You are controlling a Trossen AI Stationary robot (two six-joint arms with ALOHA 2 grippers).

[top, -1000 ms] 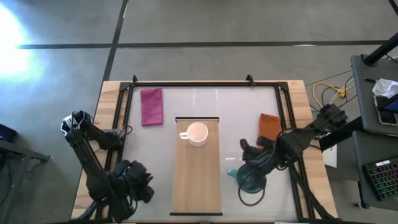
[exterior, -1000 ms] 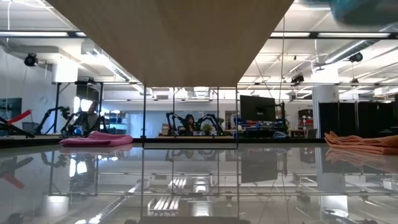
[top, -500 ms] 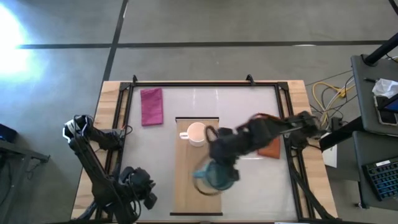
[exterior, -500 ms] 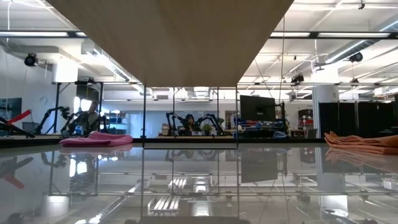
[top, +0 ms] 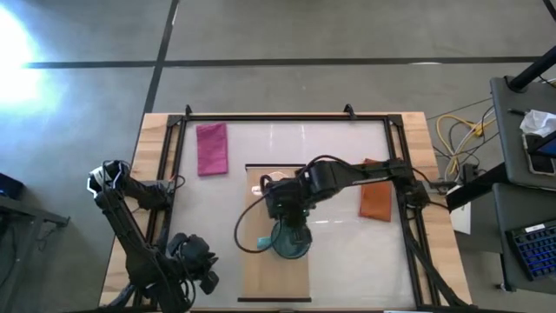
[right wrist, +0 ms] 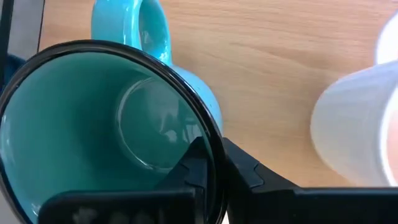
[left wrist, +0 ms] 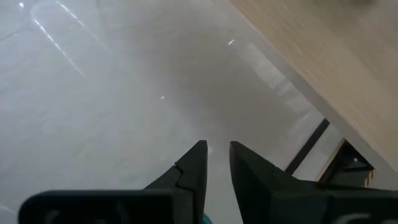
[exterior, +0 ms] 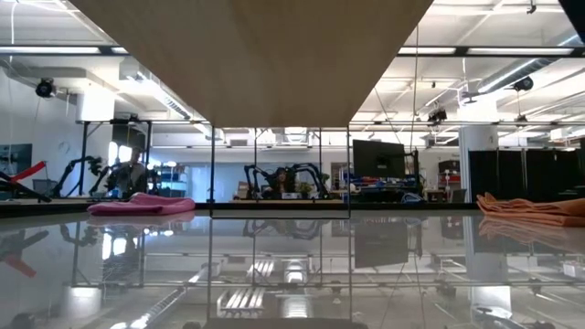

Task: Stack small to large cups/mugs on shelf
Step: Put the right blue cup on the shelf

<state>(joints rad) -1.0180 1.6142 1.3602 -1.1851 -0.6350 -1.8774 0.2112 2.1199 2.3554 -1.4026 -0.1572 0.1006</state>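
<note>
The light-wood shelf (top: 278,261) lies in the middle of the table; in the low view its underside (exterior: 247,55) shows from beneath. The cream-white mug (top: 276,179) stands on its far end, partly under my right arm, and also shows in the right wrist view (right wrist: 357,124). My right gripper (top: 294,222) is shut on the teal mug (top: 291,242) over the shelf's middle, its handle (top: 262,242) toward the table's left. My left gripper (left wrist: 216,152) hangs near the table's near left corner (top: 195,261), fingers nearly together, empty. The small dark green cup is out of view. My right gripper holds the teal mug by its dark rim (right wrist: 208,134), away from the handle (right wrist: 149,34). One finger is inside the mug and one (right wrist: 249,171) outside its wall. The fingers come from above, slanting down from the far side. The mug is mouth up; whether its base touches the shelf cannot be told.
A pink folded cloth (top: 211,148) lies at the far left of the glass top, and an orange folded cloth (top: 376,202) lies right of the shelf. A black frame (top: 287,116) runs around the table top.
My right gripper has carried the teal mug from the glass at the table's right, toward the left, to over the shelf's middle, just near of the white mug. The mug has stayed mouth up, and its handle now points left.
</note>
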